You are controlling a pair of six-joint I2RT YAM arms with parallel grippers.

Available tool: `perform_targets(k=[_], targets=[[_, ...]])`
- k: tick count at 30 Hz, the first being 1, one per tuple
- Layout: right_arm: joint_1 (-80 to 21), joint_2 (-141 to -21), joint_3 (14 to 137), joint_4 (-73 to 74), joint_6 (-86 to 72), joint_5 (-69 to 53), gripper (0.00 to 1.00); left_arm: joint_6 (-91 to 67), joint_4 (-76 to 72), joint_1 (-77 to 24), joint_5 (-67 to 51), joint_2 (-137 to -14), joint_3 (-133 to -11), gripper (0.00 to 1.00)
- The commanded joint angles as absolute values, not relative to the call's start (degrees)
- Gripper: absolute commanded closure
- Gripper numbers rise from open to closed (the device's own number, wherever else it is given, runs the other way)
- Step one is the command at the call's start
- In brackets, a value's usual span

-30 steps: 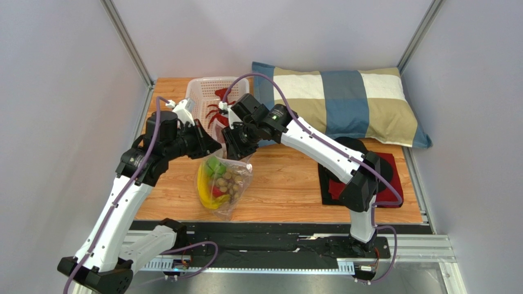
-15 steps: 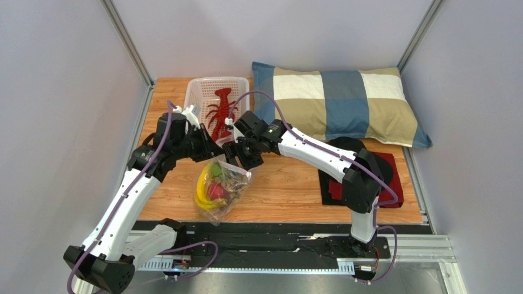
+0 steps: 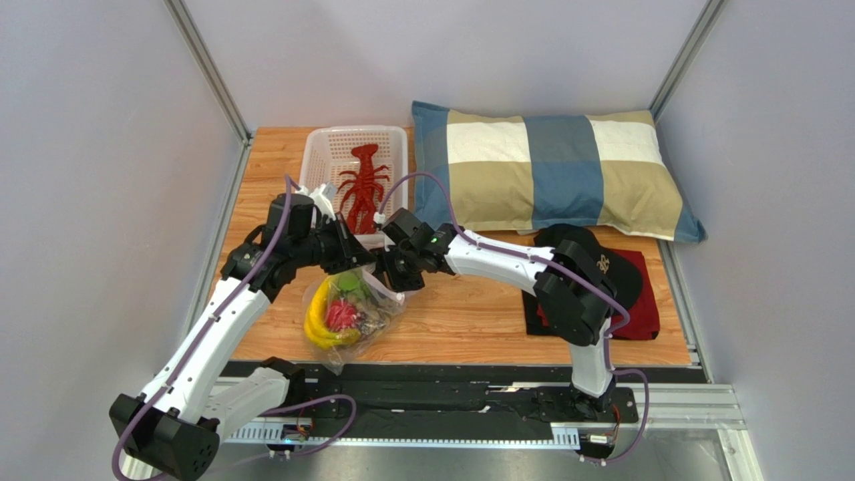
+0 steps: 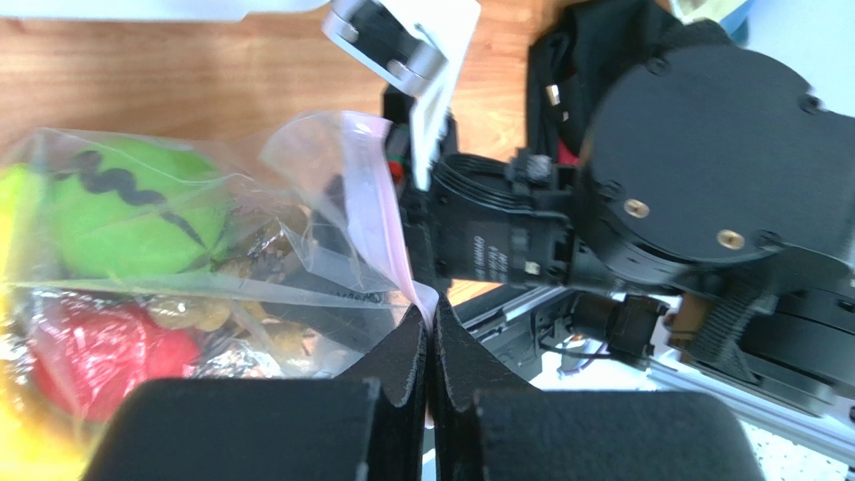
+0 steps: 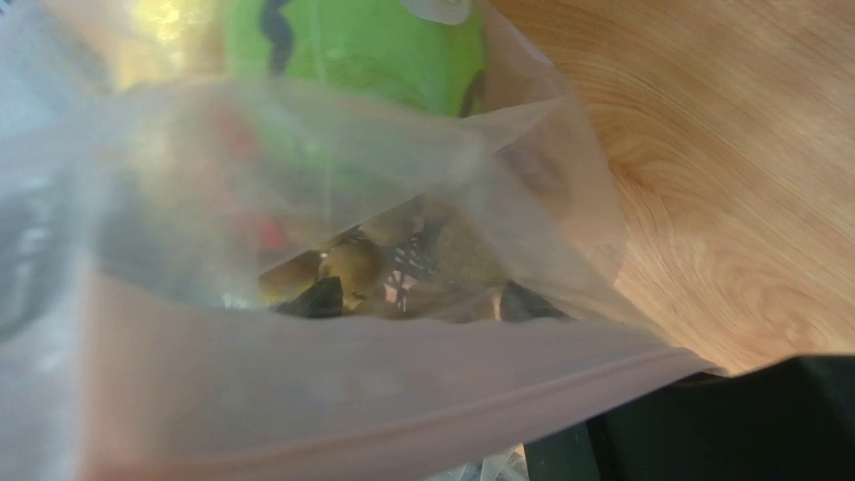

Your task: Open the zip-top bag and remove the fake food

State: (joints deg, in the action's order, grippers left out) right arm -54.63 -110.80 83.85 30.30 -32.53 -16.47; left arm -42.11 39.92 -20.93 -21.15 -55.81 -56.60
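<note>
Top view: zip-top bag [image 3: 373, 319] rests on the table [image 3: 472, 311] near the front edge, btwn the two arms, its top edge up at the grippers. Inside: yellow banana bunch [image 3: 315, 327] on the near-left side, red fruit [image 3: 341, 316] in the middle, green ball [image 3: 351, 284] nearest the top. The left gripper [image 3: 357, 263] and right gripper [image 3: 393, 271] meet at that top edge, close together. Jaws are too small and dark here to read. Behind them is a white basket [image 3: 323, 150] w/ a red lobster [image 3: 363, 182] lying in it, outside the bag. Pillow [image 3: 557, 170] at back right. Black cap [image 3: 587, 263] and red cloth [image 3: 645, 306] at right.

Left wrist view: shows what the top can't. The left gripper [image 4: 430, 323] has its jaws pressed together, pinching the bag's pinkish zip strip [image 4: 379, 205] at a corner. Green ball has black stripes. Red fruit sits below it, w/ a brownish cluster [image 4: 263, 246] btwn them and the strip. The right arm's black body [image 4: 692, 170] is just beyond the strip, and its fingertips don't show.

Right wrist view: nearly all plastic, v. close and blurred. Zip strip runs across the bottom. Through the film, the green ball is at top and the brownish cluster at centre. Bare table wood at right. Dark shape in the lower right corner, can't tell what it is. Can't tell how the right gripper's jaws stand, or whether they hold the bag.
</note>
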Motion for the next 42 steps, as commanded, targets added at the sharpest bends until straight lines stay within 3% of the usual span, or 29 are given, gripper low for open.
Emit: perform_targets(k=[1, 5, 8, 12, 17, 25, 35, 42], targets=[[-54.8, -113.8, 82.7, 26.9, -34.6, -16.6, 0.39, -42.8, 36.0, -20.9, -22.5, -54.1, -55.6, 1.00], [-54.7, -111.6, 84.0, 28.1, -32.8, -15.7, 0.89, -43.0, 36.5, -20.9, -21.6, -52.7, -54.2, 1.00], [-54.8, -107.9, 87.1, 32.2, -30.0, -15.9, 1.00, -42.5, 37.7, -20.9, -20.0, -51.9, -54.1, 1.00], [-54.9, -102.4, 93.2, 40.3, -25.8, -17.2, 1.00, -41.2, 39.1, -20.9, -18.0, -51.6, -53.8, 1.00], [-55.2, -96.3, 96.0, 38.2, -24.9, -20.1, 1.00, -41.0, 39.1, -20.9, -18.2, -51.9, -53.8, 1.00], [-55.1, -93.9, 106.7, 40.5, -20.7, -12.2, 1.00, -39.8, 41.7, -20.9, -17.1, -50.4, -55.4, 1.00], [-53.6, -89.4, 109.2, 36.3, -19.0, 7.3, 1.00, -40.2, 44.2, -20.9, -16.3, -47.3, -54.6, 1.00], [-48.6, -87.0, 103.6, 37.0, -17.9, 6.7, 1.00, -39.5, 46.2, -20.9, -14.7, -45.0, -57.2, 1.00]])
